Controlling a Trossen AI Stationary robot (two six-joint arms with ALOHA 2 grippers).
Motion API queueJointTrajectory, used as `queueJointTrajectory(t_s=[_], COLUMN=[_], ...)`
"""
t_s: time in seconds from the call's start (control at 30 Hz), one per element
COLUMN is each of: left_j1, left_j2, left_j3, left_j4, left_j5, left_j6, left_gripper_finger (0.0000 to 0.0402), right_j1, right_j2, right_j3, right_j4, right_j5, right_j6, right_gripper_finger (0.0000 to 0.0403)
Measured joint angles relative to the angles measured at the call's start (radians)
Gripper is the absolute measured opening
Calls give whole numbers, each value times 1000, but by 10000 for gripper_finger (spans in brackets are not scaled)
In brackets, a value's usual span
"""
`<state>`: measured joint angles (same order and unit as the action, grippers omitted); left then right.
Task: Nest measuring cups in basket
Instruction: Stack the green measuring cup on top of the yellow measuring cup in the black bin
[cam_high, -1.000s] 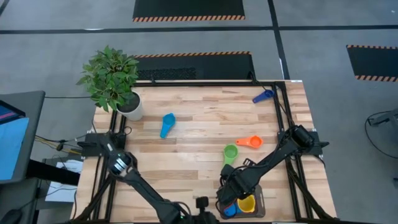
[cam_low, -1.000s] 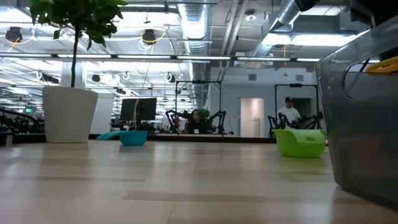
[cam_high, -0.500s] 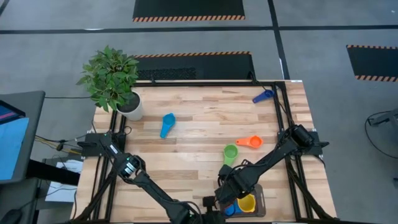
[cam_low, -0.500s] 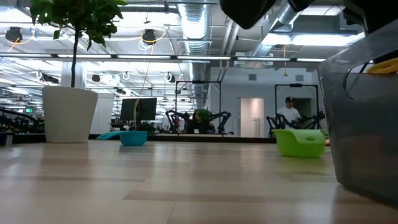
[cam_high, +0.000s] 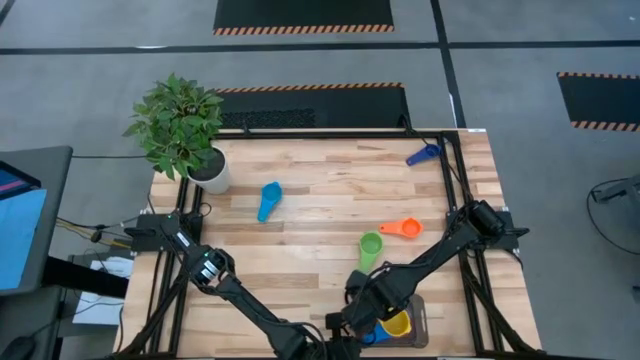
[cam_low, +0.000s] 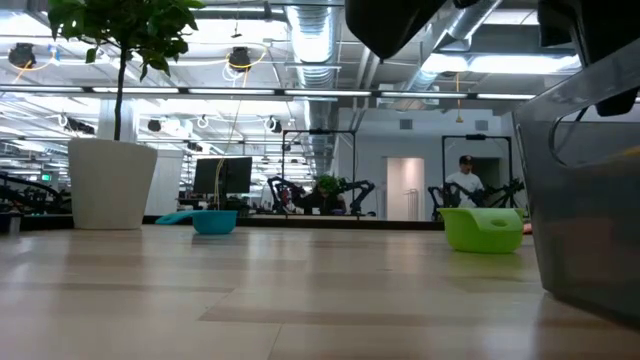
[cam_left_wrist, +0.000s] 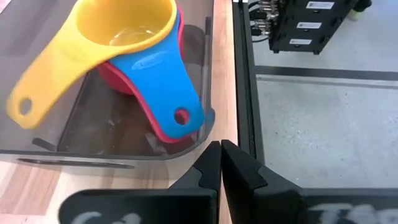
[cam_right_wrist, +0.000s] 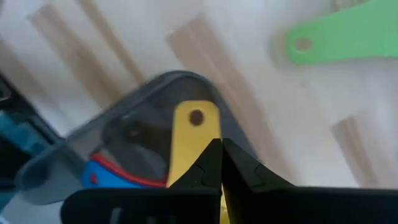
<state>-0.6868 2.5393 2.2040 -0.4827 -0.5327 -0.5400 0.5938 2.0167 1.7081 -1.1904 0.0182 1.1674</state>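
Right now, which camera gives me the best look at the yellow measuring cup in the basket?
The left wrist view: the yellow cup is large and close there, nested on a blue cup and a red one in the basket. The right wrist view shows only its handle, the high view a small yellow patch, the low view nothing clear.

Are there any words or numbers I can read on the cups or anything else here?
None can be read.
Blue measuring cup in the basket: an embossed oval mark, too small to read.
Left gripper: pale lettering on its body, blurred.
Black boxes beyond the table: white labels, too small to read.
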Motion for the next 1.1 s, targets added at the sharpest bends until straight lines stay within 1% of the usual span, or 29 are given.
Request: queueJointTrajectory(t_s=[0.13, 0.43, 0.57, 0.67, 0.8, 0.9, 1.0, 1.1], left_j1=[0, -5, -7, -8, -19, -36, -48, -54], left_j2=[0, -8, -8, -8, -8, -11, -28, -58], left_j3=[0, 0, 0, 0, 0, 0, 0, 0], left_j4=[-1, 4, 2, 3, -2, -34, -98, -173], left_j5=[-3, 10, 14, 13, 26, 31, 29, 1], left_j6=[-3, -7, -22, -21, -17, -1, -3, -2], left_gripper_finger=[0, 0, 0, 0, 0, 0, 0, 0], right_j1=[2, 12, 32, 49, 77, 110, 147, 186], right_j2=[0, 0, 0, 0, 0, -10, -37, -69], right_j3=[0, 0, 0, 0, 0, 0, 0, 0], right_j4=[34, -6, -8, -25, -96, -170, -237, -253], right_j5=[-52, -74, -69, -43, -19, -36, -47, -43], right_j6=[-18, -13, -5, 28, 44, 82, 128, 190], right_gripper_finger=[18, 32, 26, 18, 17, 25, 31, 29])
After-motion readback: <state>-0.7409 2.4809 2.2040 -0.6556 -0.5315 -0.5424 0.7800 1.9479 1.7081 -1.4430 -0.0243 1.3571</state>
